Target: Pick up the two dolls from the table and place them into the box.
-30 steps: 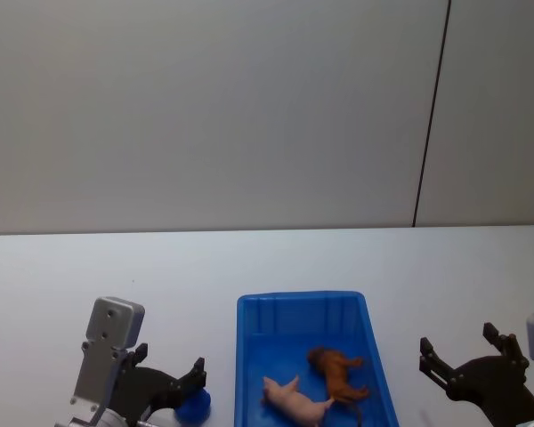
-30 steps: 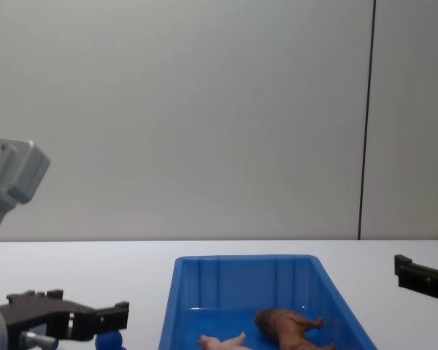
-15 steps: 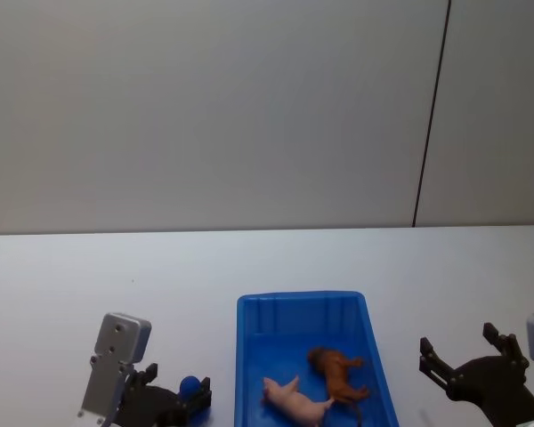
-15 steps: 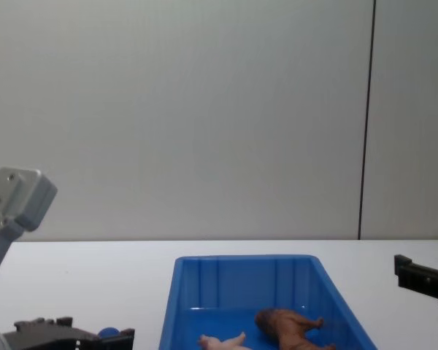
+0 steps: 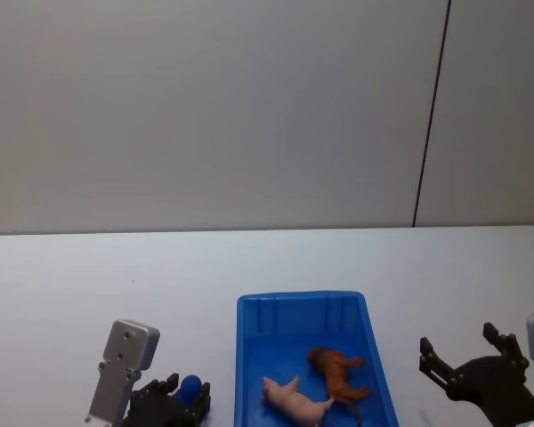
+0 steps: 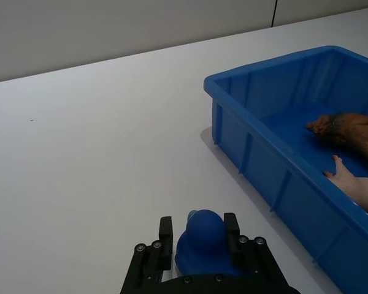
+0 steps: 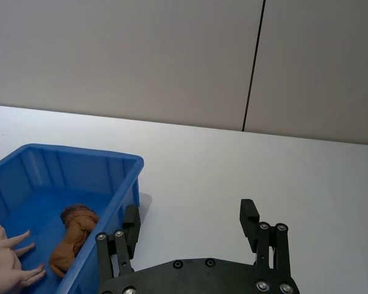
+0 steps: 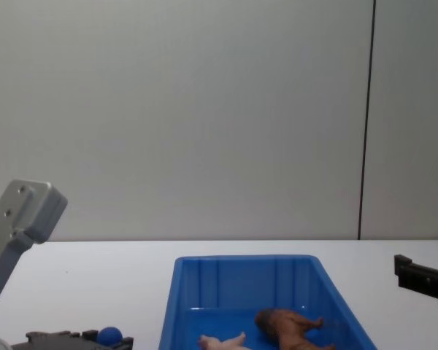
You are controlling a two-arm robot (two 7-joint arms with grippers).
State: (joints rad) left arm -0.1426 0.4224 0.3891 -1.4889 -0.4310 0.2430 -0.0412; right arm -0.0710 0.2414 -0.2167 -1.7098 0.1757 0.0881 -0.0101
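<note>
The left end effector (image 6: 199,257) sits low over the white counter (image 5: 116,267) at about 9 o'clock of the blue box (image 5: 249,356), its fingers (image 6: 165,236) closing around a small round blue object (image 6: 202,242) whose lower part is hidden by them. The right end effector (image 7: 190,223) hovers at 3 o'clock of the box, spread wide and holding nothing. Both dolls lie inside the box, the brown doll (image 5: 338,374) beside the pink doll (image 5: 294,400), the pink one cut off at the chest view's lower edge.
</note>
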